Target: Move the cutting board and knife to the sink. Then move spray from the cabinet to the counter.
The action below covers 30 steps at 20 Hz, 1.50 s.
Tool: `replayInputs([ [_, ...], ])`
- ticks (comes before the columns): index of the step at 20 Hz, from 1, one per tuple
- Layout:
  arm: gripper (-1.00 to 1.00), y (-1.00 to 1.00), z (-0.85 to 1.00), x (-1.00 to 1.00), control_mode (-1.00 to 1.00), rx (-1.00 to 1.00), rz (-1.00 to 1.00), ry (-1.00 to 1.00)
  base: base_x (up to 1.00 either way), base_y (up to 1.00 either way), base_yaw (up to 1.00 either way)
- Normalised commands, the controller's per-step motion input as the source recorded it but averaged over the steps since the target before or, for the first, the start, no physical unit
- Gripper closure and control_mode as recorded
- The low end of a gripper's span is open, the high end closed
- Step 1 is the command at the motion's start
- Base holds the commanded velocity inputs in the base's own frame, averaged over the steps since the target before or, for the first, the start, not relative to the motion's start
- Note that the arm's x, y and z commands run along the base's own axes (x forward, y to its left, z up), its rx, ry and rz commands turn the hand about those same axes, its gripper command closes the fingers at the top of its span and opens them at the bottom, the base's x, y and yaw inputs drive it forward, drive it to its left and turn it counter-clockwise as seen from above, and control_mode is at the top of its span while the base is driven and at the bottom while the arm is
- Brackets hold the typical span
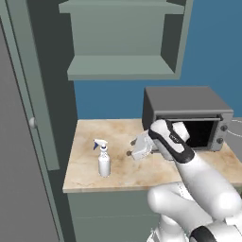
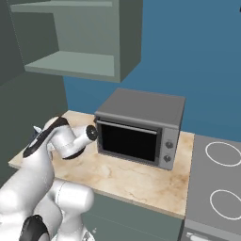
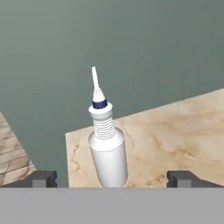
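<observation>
Tool (image 1: 133,150) hovers with fingers wide apart, holding nothing. Just beyond it, spray (image 1: 103,160) stands upright on counter (image 1: 142,175), near its left edge. Farther back, cabinet (image 1: 123,42) hangs open. A stray nudge could topple the bottle.

- I see a blue wall (image 2: 197,61) across twelve o'clock.
- At my three o'clock sits a grey stovetop (image 2: 217,188) with pale ring burners.
- A grey toaster oven (image 2: 139,129) stands against the wall.
- Wood-plank floor (image 3: 15,153) shows below.
</observation>
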Motion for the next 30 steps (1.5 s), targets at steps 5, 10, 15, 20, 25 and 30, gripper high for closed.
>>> replayInputs([
  [5,-1.0,-0.15,0.36,-0.35,-1.0,-0.1,-0.25,0.11,0.0,0.0,0.0],
  [10,-1.0,-0.14,0.3,-0.36,-1.0,-0.09,-0.25,0.11,0.0,0.0,0.0],
  [15,-1.0,-0.22,0.26,-0.4,-1.0,-0.05,-0.24,0.08,0.0,0.0,0.0],
  [20,-1.0,-0.29,0.22,-0.46,-1.0,-0.02,-0.21,0.04,0.0,0.0,0.0],
  [25,-1.0,-0.33,0.18,-0.51,-1.0,-0.01,-0.16,0.01,0.0,0.0,0.0],
  [30,-1.0,-0.35,0.01,-0.67,-1.0,0.0,-0.15,-0.04,0.0,0.0,0.0],
])
